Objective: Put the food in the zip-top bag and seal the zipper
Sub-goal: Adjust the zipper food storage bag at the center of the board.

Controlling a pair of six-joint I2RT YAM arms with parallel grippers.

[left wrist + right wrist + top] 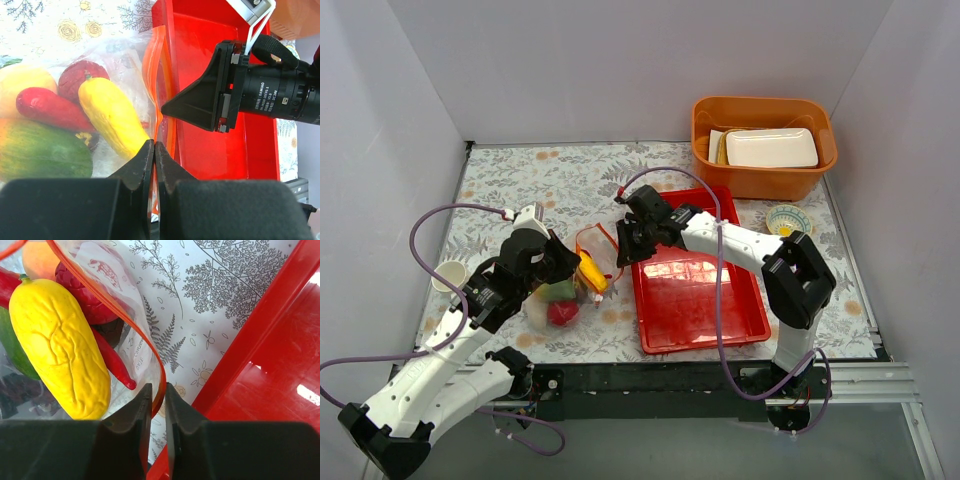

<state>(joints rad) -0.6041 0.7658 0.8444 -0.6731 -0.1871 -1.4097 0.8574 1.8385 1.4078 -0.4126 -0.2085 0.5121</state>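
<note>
Top view: zip-top bag (570,290) on worktop (560,180), beside red tray's (700,300) 9 o'clock edge; bare worktop at 12 o'clock.
Left wrist: left hand (154,147) pinched tight on wavy zipper (160,60).
Right wrist: right hand (158,390) narrow, gripping zipper; food (60,340) inside bag.

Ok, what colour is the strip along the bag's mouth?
Orange-red zipper strip, clearest in the right wrist view.

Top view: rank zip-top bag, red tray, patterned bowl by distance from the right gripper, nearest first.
1. zip-top bag: its mouth is pinched by the right gripper.
2. red tray: its left rim lies just beside the gripper.
3. patterned bowl: far right of the view, beyond the tray.
</note>
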